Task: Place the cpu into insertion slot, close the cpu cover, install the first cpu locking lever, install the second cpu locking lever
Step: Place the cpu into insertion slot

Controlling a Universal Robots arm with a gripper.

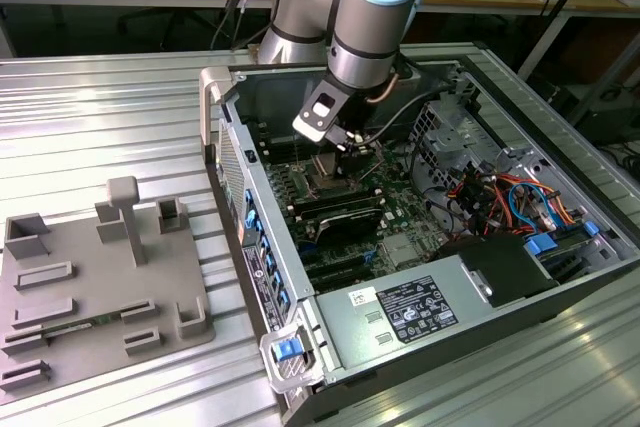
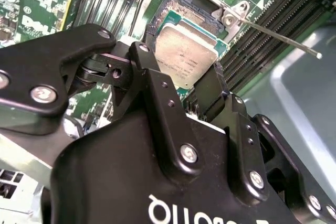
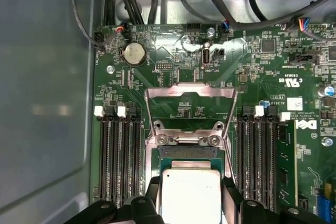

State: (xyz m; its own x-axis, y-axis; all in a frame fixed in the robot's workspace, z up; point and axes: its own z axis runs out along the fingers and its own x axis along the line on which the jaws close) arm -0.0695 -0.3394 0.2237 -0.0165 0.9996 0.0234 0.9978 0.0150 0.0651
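Ribbed metal table [image 1: 100,117], open computer case [image 1: 235,172] and grey slotted fixture tray [image 1: 100,277] side by side on it

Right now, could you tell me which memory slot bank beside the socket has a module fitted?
The bank beside the white sticker: its outermost slot holds a green module; the other bank has only empty slots.

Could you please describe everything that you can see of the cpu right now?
The cpu is a small flat square chip with a dull silver metal top, faint print and a green edge. It lies between the black fingers of the gripper, which flank two opposite sides, over the dark insertion slot; whether it is seated I cannot tell.
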